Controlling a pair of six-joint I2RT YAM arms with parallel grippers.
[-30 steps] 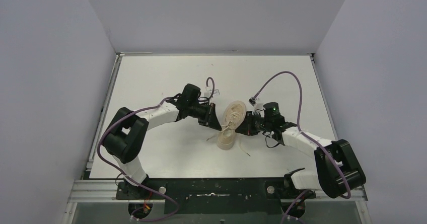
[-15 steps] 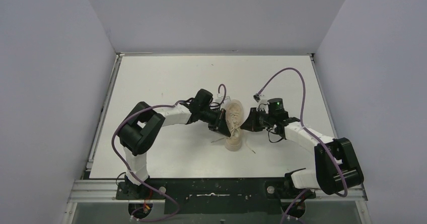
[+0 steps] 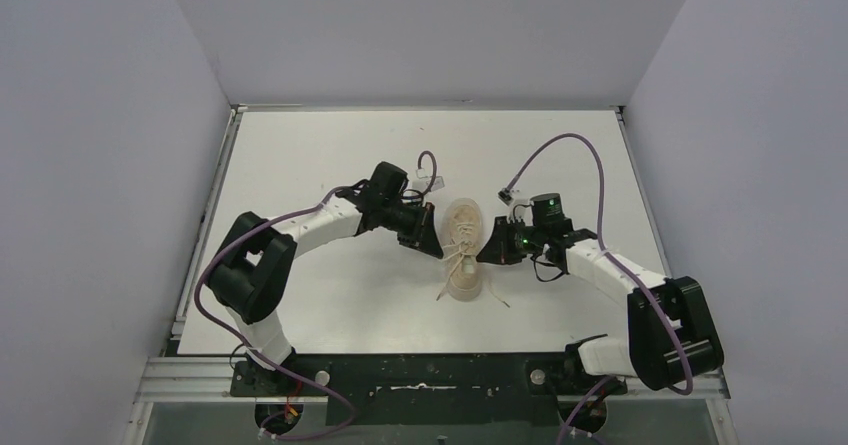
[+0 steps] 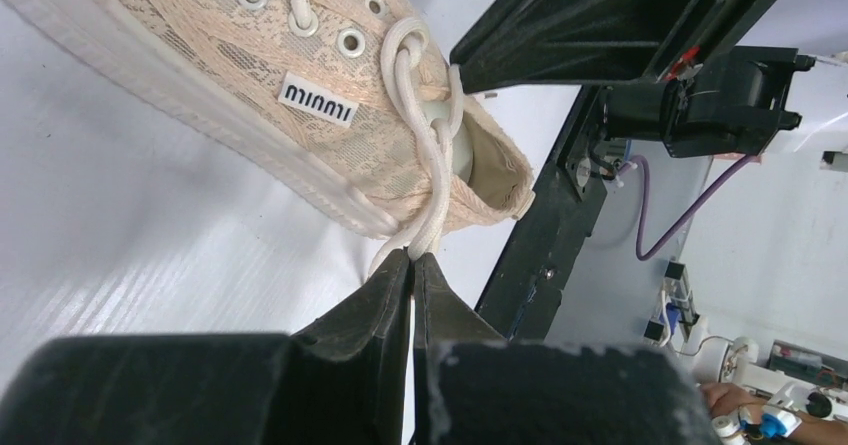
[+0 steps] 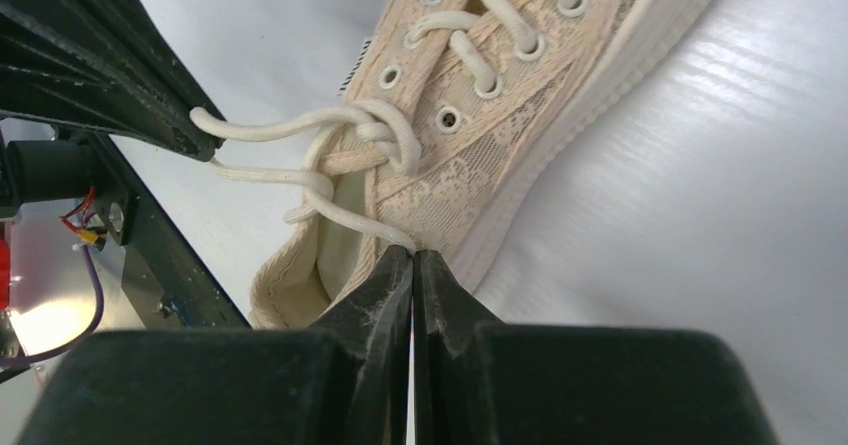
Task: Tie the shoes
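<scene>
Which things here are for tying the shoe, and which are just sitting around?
For the job: the sneaker, its laces, the left fingers and the right fingers, each pinched shut on a lace.
Just there: the purple cables, the white table, the grey walls.
</scene>
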